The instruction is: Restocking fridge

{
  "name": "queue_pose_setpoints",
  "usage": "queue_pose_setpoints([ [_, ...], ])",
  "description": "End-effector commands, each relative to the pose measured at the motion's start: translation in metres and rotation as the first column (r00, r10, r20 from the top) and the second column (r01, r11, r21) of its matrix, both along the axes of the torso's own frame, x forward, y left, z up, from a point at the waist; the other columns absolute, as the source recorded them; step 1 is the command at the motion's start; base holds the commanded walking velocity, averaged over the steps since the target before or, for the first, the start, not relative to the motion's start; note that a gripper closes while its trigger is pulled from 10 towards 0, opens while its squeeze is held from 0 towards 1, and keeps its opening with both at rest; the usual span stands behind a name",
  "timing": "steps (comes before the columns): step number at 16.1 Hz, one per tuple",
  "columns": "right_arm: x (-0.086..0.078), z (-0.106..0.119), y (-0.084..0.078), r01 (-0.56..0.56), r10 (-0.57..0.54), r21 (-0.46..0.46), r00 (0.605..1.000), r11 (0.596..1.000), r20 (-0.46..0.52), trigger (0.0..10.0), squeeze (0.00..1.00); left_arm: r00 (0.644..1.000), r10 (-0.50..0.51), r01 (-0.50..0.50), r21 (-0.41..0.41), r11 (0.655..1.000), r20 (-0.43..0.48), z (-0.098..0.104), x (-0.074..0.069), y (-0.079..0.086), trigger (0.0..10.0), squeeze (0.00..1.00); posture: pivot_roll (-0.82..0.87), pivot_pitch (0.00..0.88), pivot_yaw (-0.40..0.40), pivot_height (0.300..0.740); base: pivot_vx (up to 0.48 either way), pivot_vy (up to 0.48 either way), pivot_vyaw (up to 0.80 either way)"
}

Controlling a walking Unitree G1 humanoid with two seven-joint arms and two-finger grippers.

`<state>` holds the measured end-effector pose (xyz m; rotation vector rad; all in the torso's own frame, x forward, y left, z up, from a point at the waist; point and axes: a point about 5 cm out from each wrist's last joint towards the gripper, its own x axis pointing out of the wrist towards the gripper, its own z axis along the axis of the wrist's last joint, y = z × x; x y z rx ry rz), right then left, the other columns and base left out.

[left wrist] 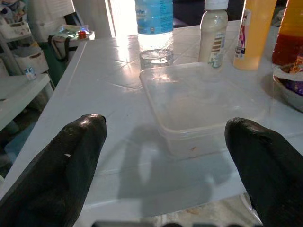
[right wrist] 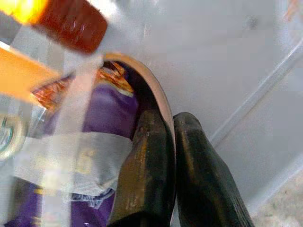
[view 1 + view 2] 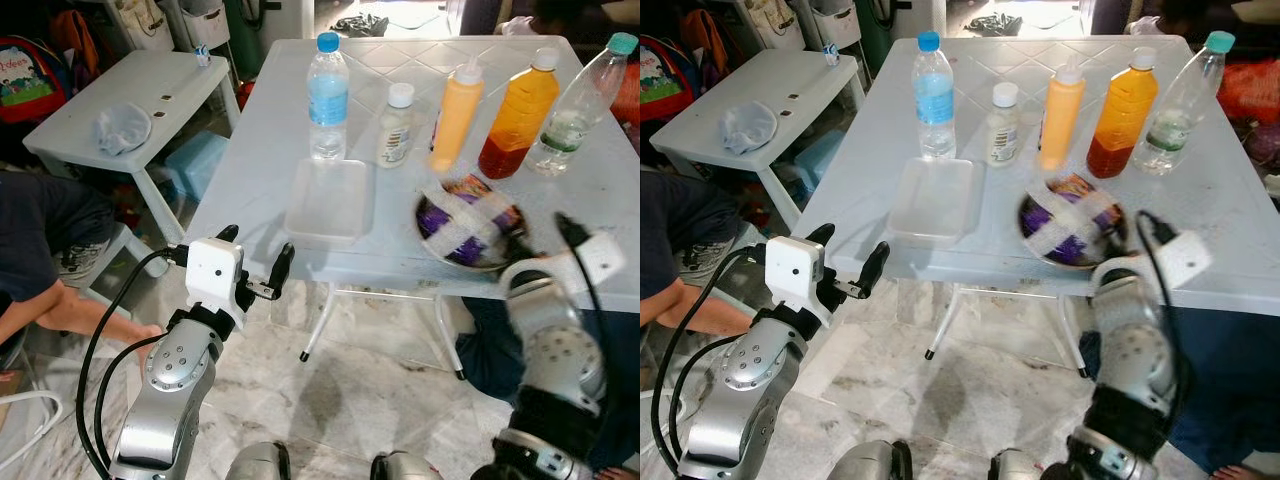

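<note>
White plastic desk (image 3: 250,160) fills frame centre, marble floor (image 3: 340,390) below. Left tool (image 3: 258,268) wide open, empty; right tool (image 2: 171,142) pinches taped bowl (image 3: 470,232) rim.

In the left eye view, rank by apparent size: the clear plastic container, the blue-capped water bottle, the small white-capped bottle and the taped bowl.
Largest to smallest as they look:
1. Round bowl crossed with white tape.
2. Clear rectangular plastic container.
3. Blue-capped clear water bottle.
4. Small white-capped bottle.
</note>
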<state>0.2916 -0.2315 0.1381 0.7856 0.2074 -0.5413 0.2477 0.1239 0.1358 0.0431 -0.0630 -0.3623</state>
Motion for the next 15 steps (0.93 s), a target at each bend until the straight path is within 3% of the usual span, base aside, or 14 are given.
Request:
queue_pose_setpoints([
  [1,-0.001,-0.007,-0.003,0.024,-0.023,0.019,0.999,1.0,-0.044,0.0,0.0,1.0,0.006,-0.006,0.018,1.0,-0.001,0.0,0.002,0.002,10.0,0.0,0.06,0.103,0.092,0.74,0.0,0.0,0.0],
  [2,0.001,-0.007,-0.004,0.021,-0.02,0.013,0.999,1.0,-0.05,8.5,0.0,1.0,0.007,-0.007,0.02,1.0,0.002,0.0,0.003,0.002,10.0,0.0,0.06,0.105,0.093,0.74,0.0,0.0,0.0],
  [3,0.002,-0.008,-0.003,0.006,-0.006,0.014,0.998,1.0,-0.061,10.0,0.0,1.0,0.007,-0.007,0.02,1.0,0.004,0.001,0.004,0.002,10.0,0.0,0.06,0.108,0.094,0.74,0.0,0.0,0.0],
  [5,0.002,-0.009,-0.004,0.004,-0.003,0.014,0.997,1.0,-0.079,10.0,0.0,1.0,0.014,-0.014,0.029,0.999,0.012,0.004,0.006,0.004,10.0,0.0,0.06,0.112,0.095,0.74,0.0,0.0,0.0],
  [6,0.001,-0.009,-0.003,-0.001,0.002,0.013,0.997,1.0,-0.074,0.0,0.0,0.999,0.037,-0.037,0.031,0.999,0.006,0.004,0.008,0.007,10.0,0.0,0.06,0.118,0.093,0.74,0.0,0.0,0.0],
  [9,-0.009,-0.007,-0.002,-0.007,0.0,-0.078,0.996,0.997,-0.087,0.0,0.0,0.99,0.13,-0.13,0.003,0.992,-0.06,-0.005,0.007,0.012,10.0,0.0,0.05,0.123,0.085,0.74,0.0,0.0,0.0],
  [12,-0.018,-0.002,0.008,-0.029,0.02,-0.184,0.998,0.982,-0.052,0.0,0.0,0.991,0.111,-0.112,-0.01,0.994,-0.074,-0.009,0.001,0.005,10.0,0.0,0.05,0.104,0.074,0.74,-0.094,0.0,0.0],
  [15,-0.034,-0.006,0.018,-0.087,0.076,-0.226,0.995,0.97,-0.058,0.0,0.0,0.99,0.107,-0.108,-0.015,0.994,-0.093,-0.015,0.001,0.002,10.0,0.0,0.04,0.068,0.064,0.74,-0.304,0.0,0.0],
])
